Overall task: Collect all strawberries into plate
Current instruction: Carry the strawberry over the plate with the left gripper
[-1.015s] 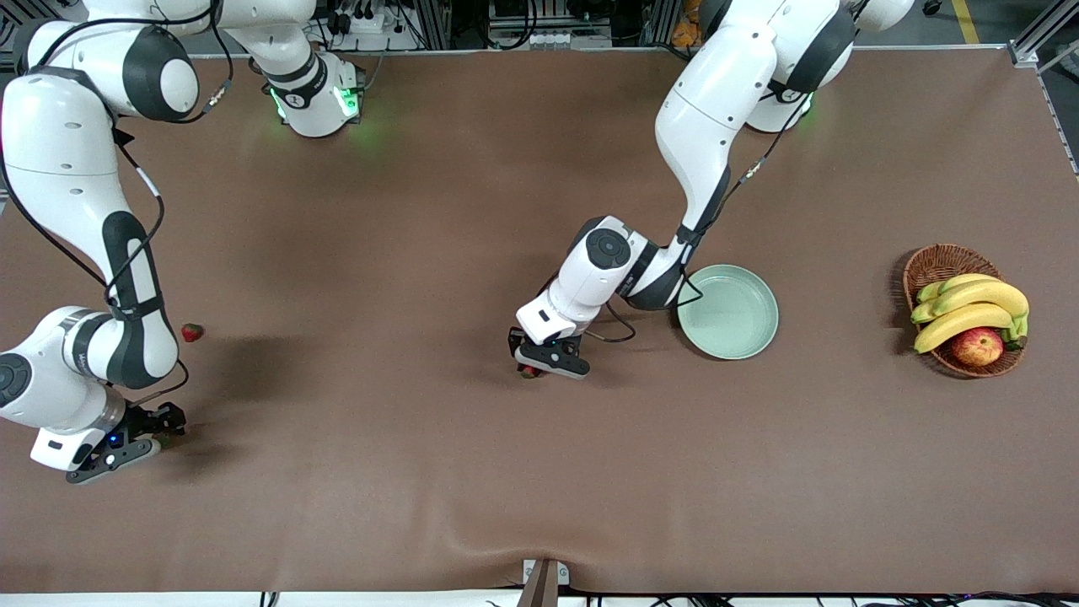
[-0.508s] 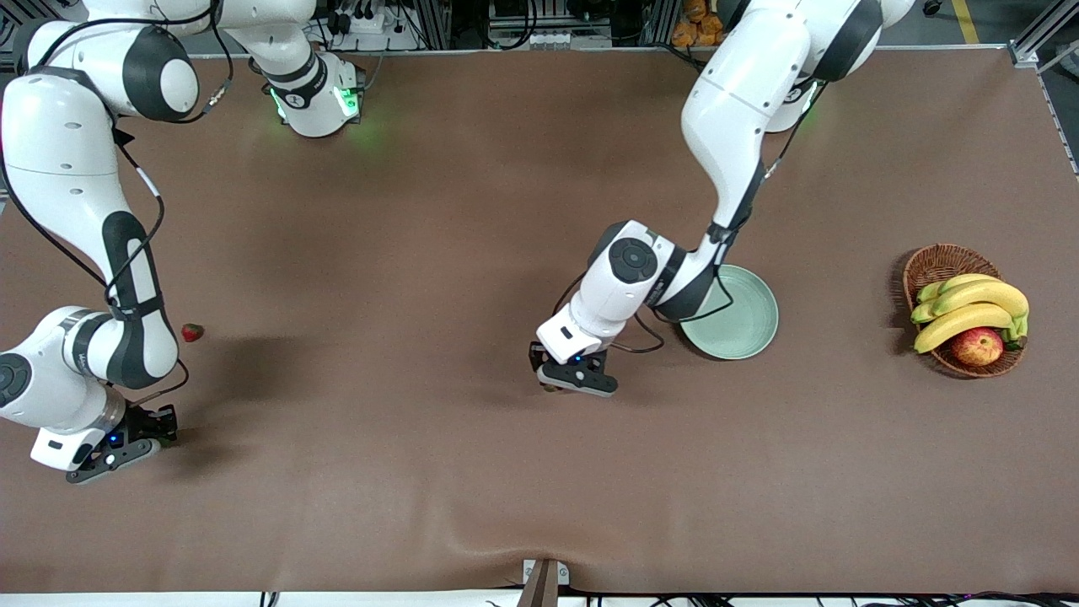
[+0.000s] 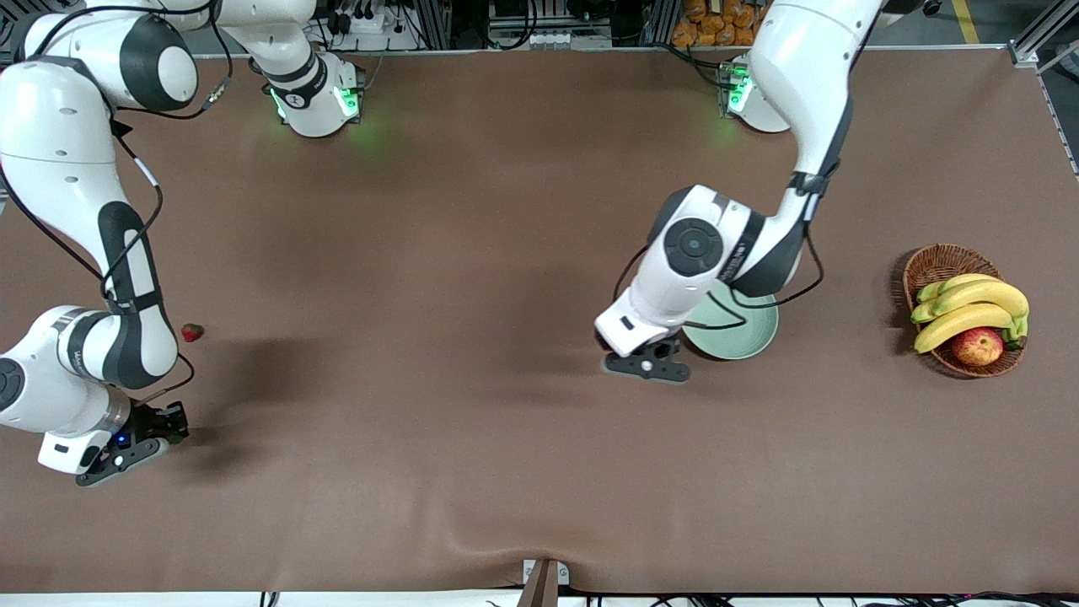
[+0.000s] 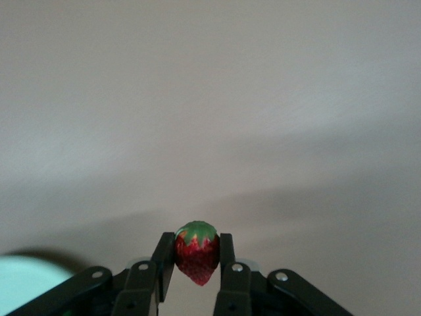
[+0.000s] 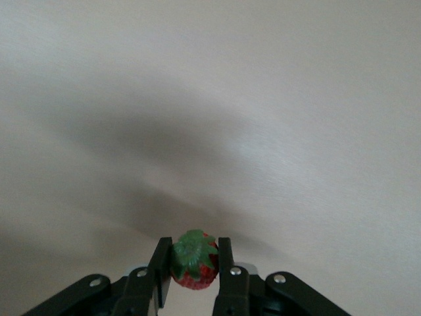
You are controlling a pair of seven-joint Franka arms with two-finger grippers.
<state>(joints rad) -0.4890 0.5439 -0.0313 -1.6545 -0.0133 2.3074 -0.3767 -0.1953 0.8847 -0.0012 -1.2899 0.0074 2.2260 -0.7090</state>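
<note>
Red strawberry [image 4: 196,259] pinched in left gripper [image 3: 647,364] (beside plate [image 3: 742,335]), right gripper [image 3: 173,428] clamping another berry [image 5: 194,267]

A robotics lab, by its fittings: two white Franka arms bolted along a brown-covered table [image 3: 472,472]; aluminium framing [image 3: 1035,35], cables and a power strip [image 3: 371,24] crowd its edge by the bases.

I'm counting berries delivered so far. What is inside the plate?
The visible part of the plate holds no strawberry. The left arm covers the rest of it. The left gripper grips one strawberry over the table beside the plate.
</note>
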